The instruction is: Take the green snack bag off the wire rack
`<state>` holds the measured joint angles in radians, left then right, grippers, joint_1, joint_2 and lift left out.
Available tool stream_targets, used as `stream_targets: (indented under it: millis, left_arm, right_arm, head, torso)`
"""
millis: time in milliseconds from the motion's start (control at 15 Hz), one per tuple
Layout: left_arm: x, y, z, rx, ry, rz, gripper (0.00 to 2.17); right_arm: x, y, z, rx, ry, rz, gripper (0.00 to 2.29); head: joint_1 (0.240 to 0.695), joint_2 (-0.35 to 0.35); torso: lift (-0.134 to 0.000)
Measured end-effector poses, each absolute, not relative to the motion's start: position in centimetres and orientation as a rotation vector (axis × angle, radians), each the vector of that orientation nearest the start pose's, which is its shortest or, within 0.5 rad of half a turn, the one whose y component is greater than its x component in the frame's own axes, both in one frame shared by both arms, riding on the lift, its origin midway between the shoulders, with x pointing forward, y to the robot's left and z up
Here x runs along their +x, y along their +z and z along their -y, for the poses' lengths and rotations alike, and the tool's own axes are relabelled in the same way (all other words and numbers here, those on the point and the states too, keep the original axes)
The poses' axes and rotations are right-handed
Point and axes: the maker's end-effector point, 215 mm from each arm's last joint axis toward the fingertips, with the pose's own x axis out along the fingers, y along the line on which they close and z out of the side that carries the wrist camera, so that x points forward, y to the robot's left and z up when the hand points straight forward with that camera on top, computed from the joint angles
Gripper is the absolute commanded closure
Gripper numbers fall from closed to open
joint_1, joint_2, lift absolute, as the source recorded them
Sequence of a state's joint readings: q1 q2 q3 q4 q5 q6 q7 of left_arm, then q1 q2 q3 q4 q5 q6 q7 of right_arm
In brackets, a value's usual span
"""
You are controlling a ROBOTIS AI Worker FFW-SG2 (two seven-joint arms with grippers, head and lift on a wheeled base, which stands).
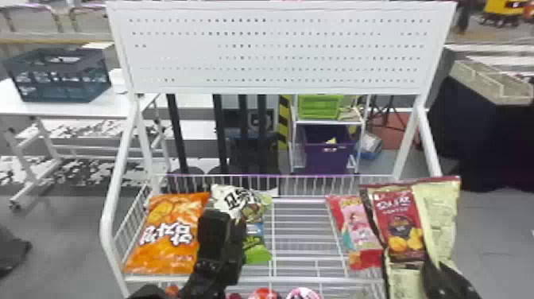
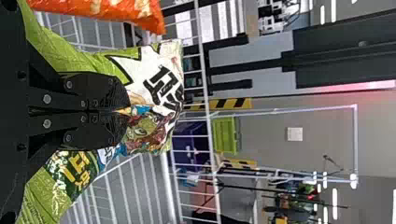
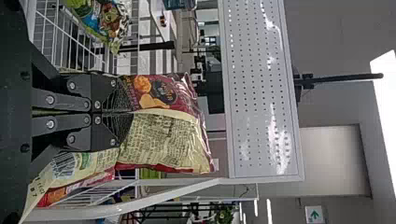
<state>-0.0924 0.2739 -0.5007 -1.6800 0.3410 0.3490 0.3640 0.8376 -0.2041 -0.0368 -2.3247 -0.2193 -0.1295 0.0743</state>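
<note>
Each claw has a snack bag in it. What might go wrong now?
The left gripper pinches the green bag in a crumpled fold, so it might slip. Lifting it could shift the orange bag beside it. The right gripper holds a maroon bag near the pink bag, which it might knock.

We look out over a grey floor [image 1: 71, 242], with a white table [image 1: 24, 104] on metal legs off to the left and a dark slatted crate [image 1: 59, 79] on top of it. Straight ahead, we find a white-framed shelf unit [image 1: 329, 123] holding a green bin [image 1: 320, 106] above a purple one, just beside a yellow-and-black striped post [image 1: 283, 119]. To our right, black cloth [image 1: 484, 143] hangs beneath a pale tray [image 1: 490, 81]. Our left wrist view shows a plain grey wall [image 2: 308, 158] and bright light strips [image 2: 335, 207]; our right, a green arrow sign [image 3: 314, 214].
</note>
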Motion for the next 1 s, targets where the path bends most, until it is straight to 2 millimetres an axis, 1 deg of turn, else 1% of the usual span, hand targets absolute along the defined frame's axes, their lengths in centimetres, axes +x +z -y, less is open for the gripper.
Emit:
stream_targets:
  millis: [200,333,400,667,800,933,1000]
  left_arm:
    - [55.1,-36.2,-10.8,0.043,-0.157,-0.217,1.89]
    - [53.0,-33.0,-12.4,0.031,-0.138,-0.161,1.89]
    - [52.0,-31.9,-13.5,0.032,-0.122,-0.141,1.88]
    - [46.4,-28.1,-20.7,0.029,-0.039,-0.066,1.88]
    - [43.9,-26.6,-24.4,0.035,0.003,-0.030,1.88]
    - [41.8,-25.0,-27.5,0.034,0.049,0.025,1.88]
    - [40.8,-24.1,-28.7,0.028,0.060,0.057,1.88]
  right_arm:
    - [35.6,-27.4,21.9,0.056,0.184,0.044,2.24]
    - [35.5,-27.3,21.7,0.057,0.186,0.045,2.24]
    - [35.5,-27.2,21.6,0.058,0.188,0.046,2.25]
    - [35.3,-26.9,21.3,0.057,0.193,0.050,2.24]
    - [35.3,-27.0,21.1,0.058,0.196,0.049,2.25]
    - [35.2,-27.0,20.7,0.058,0.202,0.049,2.25]
    - [35.1,-26.9,20.7,0.058,0.203,0.049,2.25]
  head:
    - [0.499,0.000]
    - [0.499,0.000]
    - [0.499,0.000]
    - [0.499,0.000]
    - [0.499,0.000]
    - [0.499,0.000]
    - [0.499,0.000]
  torso:
    - [0.000]
    - [0.000]
    - [0.000]
    - [0.000]
    - [0.000]
    - [0.000]
    - [0.000]
